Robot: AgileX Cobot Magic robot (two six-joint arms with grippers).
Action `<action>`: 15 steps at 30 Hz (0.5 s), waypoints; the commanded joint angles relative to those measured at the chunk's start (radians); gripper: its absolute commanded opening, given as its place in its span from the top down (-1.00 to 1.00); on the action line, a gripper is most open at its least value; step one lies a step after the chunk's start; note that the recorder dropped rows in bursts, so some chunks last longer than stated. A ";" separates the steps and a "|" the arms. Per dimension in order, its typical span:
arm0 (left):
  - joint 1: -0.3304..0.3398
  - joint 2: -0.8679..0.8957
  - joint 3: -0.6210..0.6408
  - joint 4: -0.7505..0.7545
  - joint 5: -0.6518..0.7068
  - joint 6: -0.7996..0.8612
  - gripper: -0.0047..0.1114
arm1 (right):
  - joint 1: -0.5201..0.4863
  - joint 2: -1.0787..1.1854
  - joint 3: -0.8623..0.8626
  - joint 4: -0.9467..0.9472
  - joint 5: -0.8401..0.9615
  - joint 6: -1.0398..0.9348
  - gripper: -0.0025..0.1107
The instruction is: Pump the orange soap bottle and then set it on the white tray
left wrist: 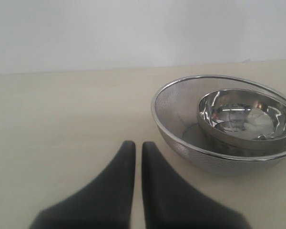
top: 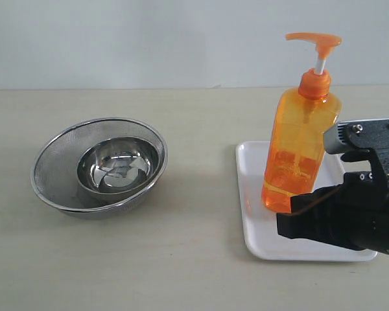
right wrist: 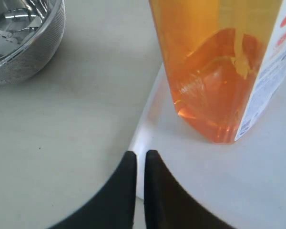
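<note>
The orange soap bottle (top: 301,146) stands upright on the white tray (top: 253,194), its pump head raised. My right gripper (top: 286,225) hovers over the tray's front part, just in front of the bottle and apart from it, shut with nothing held. In the right wrist view the bottle's base (right wrist: 214,71) rests on the tray (right wrist: 257,181), and the right gripper (right wrist: 139,155) sits above the tray's edge. The left gripper (left wrist: 138,145) is shut and empty above the bare table, beside the steel bowls; it does not show in the exterior view.
A mesh steel strainer (top: 52,165) with a smaller steel bowl (top: 118,165) nested inside stands on the left of the beige table (top: 181,259). The same strainer (left wrist: 181,119) lies close to the left gripper. A pale wall backs the table.
</note>
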 commanded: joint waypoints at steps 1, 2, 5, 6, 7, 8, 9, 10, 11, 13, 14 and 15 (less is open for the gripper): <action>0.001 -0.002 0.004 -0.015 0.015 0.006 0.84 | -0.003 -0.009 0.005 -0.002 -0.007 -0.007 0.93; 0.001 -0.002 0.004 -0.015 0.015 0.006 0.84 | -0.003 -0.009 0.005 -0.002 -0.007 -0.007 0.93; 0.001 -0.002 0.004 -0.015 0.015 0.003 0.84 | -0.003 -0.009 0.005 -0.002 -0.007 -0.007 0.93; 0.001 -0.002 0.004 -0.015 0.015 0.003 0.84 | -0.003 -0.009 0.005 -0.002 -0.007 -0.007 0.93; 0.001 -0.002 0.004 -0.015 0.015 0.003 0.84 | -0.003 -0.009 0.005 -0.002 -0.007 -0.007 0.93; 0.001 -0.002 0.004 -0.015 0.015 0.003 0.84 | -0.003 -0.009 0.005 -0.002 -0.007 -0.007 0.93; 0.001 -0.002 0.004 -0.015 0.015 0.003 0.84 | -0.003 -0.009 0.005 -0.002 -0.007 -0.007 0.93; 0.001 -0.002 0.004 -0.015 0.015 0.003 0.84 | -0.003 -0.009 0.005 -0.002 -0.007 -0.007 0.93; 0.001 -0.002 0.004 -0.015 0.015 0.003 0.84 | -0.003 -0.009 0.005 -0.002 -0.007 -0.007 0.93; 0.003 -0.002 0.004 -0.015 0.015 0.003 0.84 | -0.003 -0.009 0.005 -0.002 -0.007 -0.007 0.93; 0.010 -0.002 0.004 -0.015 0.017 -0.006 0.84 | -0.003 -0.009 0.005 -0.002 -0.007 -0.007 0.93; 0.015 -0.002 0.004 -0.017 0.018 -0.006 0.84 | -0.003 -0.009 0.005 -0.002 -0.007 -0.007 0.93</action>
